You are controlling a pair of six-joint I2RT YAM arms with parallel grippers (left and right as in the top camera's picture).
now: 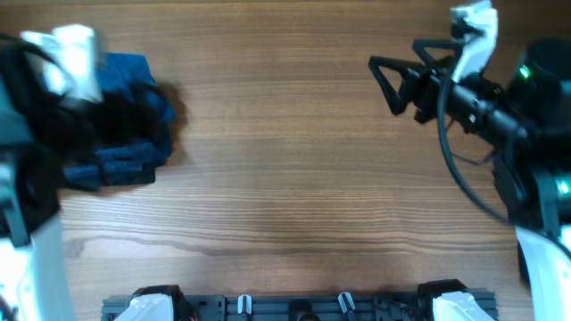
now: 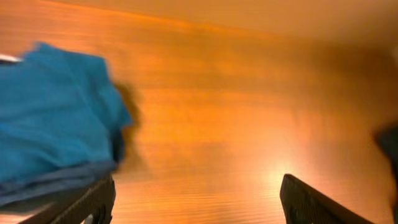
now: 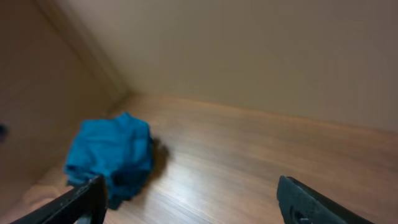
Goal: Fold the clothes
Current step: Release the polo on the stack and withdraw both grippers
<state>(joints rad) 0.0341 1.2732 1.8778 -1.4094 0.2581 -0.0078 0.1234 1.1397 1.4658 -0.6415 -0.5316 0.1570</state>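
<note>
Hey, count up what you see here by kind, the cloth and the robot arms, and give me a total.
Blue cloth bundle: 1
Robot arms, left arm and right arm: 2
Total: 3

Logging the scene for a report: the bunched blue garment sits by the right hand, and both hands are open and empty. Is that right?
No. The overhead view shows the blue garment by the left hand, not the right hand. Both hands are open and empty.
</note>
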